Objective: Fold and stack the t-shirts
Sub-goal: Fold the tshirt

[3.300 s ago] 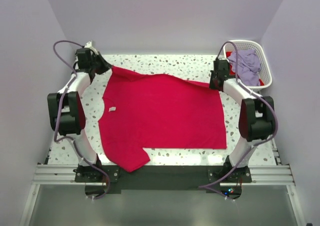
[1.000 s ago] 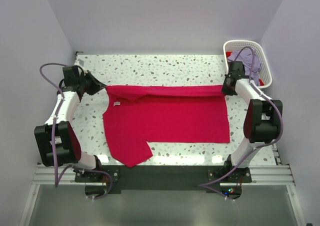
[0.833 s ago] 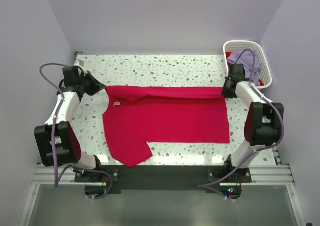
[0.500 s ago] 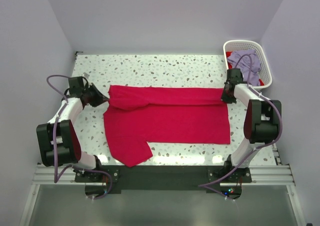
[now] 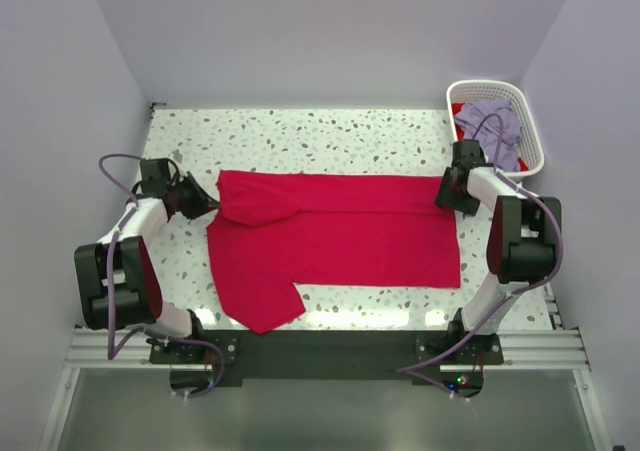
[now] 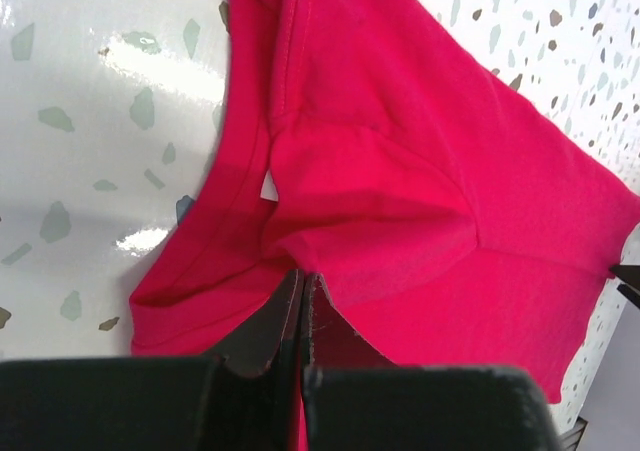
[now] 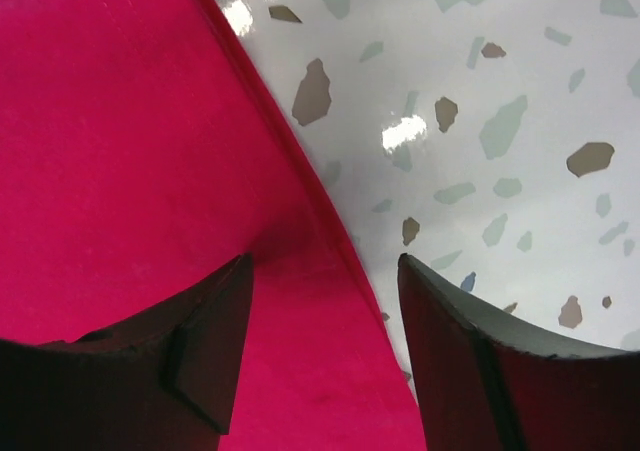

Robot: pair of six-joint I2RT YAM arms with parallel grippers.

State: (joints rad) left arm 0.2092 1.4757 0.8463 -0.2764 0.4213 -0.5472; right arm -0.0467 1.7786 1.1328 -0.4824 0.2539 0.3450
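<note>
A crimson t-shirt (image 5: 340, 236) lies spread on the speckled table (image 5: 330, 131), its far part folded over toward me. My left gripper (image 5: 207, 203) is at the shirt's left end, by the collar. In the left wrist view that gripper (image 6: 301, 276) is shut on a fold of the red cloth (image 6: 400, 171). My right gripper (image 5: 446, 193) is at the shirt's right edge. In the right wrist view it (image 7: 325, 263) stands open, astride the hem of the red cloth (image 7: 120, 151), which lies flat on the table. A lavender t-shirt (image 5: 492, 121) sits in the basket.
The white slotted basket (image 5: 530, 121) stands at the far right corner, just behind my right arm, with a bit of red cloth (image 5: 460, 109) beside the lavender one. Walls close in the table on the left, right and far sides.
Both grippers brought the shirt's far edge toward me and down, laying the fold flat. The right gripper then opened and let go of the cloth; the left stays shut on it.
</note>
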